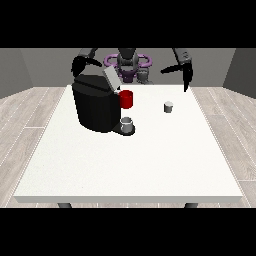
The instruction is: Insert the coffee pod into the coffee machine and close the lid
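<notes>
- White bench (125, 165), grey walls: the hand at the view's right (187, 80) hangs with fingers straight, holding nothing.
- Below and inward of those fingers, one coffee pod (169, 106) stands untouched.
- Farther off, one coffee machine (95, 105), lid (111, 77) raised, likely awaiting the pod.
- The hand at the view's left (77, 65): fingers unreadable.

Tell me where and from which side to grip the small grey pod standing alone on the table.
Grip the pod by its round sides, coming from above. It stands upright and apart from the coffee machine, with bare table around it.
</notes>
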{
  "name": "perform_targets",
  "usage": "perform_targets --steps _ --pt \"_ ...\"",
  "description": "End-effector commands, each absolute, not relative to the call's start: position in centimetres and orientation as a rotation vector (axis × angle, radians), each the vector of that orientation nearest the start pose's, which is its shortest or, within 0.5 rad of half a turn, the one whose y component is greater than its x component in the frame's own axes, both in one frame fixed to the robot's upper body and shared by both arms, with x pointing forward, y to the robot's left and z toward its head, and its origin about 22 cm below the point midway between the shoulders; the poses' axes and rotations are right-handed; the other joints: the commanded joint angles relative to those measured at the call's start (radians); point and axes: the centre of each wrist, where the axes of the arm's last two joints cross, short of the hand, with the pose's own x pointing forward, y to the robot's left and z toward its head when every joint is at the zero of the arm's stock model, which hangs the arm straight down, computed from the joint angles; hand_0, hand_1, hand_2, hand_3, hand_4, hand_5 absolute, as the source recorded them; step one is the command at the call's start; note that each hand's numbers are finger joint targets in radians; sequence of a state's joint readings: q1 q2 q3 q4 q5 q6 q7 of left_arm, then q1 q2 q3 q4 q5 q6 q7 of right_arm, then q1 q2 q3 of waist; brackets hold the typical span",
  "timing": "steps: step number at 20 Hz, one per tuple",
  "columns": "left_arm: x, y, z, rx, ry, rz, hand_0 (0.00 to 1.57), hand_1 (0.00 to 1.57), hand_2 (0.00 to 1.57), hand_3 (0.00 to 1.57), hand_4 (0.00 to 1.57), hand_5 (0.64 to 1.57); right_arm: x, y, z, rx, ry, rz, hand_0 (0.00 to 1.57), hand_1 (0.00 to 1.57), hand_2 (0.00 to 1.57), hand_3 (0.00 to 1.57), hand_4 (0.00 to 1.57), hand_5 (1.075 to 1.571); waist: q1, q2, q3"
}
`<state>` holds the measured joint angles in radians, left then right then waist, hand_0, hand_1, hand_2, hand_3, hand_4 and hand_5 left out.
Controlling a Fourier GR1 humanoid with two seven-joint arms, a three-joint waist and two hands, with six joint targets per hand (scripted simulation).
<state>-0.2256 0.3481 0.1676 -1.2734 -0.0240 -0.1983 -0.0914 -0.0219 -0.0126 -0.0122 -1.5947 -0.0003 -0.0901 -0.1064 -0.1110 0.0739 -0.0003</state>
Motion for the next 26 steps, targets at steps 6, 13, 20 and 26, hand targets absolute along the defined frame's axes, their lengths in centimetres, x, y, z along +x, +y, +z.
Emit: perform_targets --steps 6,13,20,26 --pt "32.1 36.5 2.0 0.284 -1.473 -0.328 0.0 0.0 0.0 0.0 0.0 1.571 27.0 -23.2 3.1 -0.061 -1.781 -0.074 0.0 0.0 0.0 0.0 0.23 1.571 -0.009 0.082 0.0001" --pt "33.1 36.1 0.3 0.35 -1.393 -0.394 0.0 0.0 0.0 0.0 0.0 1.571 27.0 -21.9 2.8 -0.048 -1.746 -0.059 0.0 0.0 0.0 0.0 0.34 1.571 -0.025 0.105 0.0" --pt "33.5 34.4 -0.6 0.357 -1.333 -0.539 0.1 0.1 0.5 0.0 0.0 1.571 27.6 -23.8 0.1 -0.125 -1.622 -0.07 0.0 0.0 0.0 0.0 0.37 1.571 0.021 0.058 0.0003" --pt "34.9 33.8 -0.5 0.419 -1.323 -0.579 0.76 0.76 0.82 0.51 0.0 1.571 29.3 -22.5 0.4 -0.137 -1.629 -0.068 0.0 0.0 0.0 0.0 0.42 1.571 0.025 0.098 0.0003"
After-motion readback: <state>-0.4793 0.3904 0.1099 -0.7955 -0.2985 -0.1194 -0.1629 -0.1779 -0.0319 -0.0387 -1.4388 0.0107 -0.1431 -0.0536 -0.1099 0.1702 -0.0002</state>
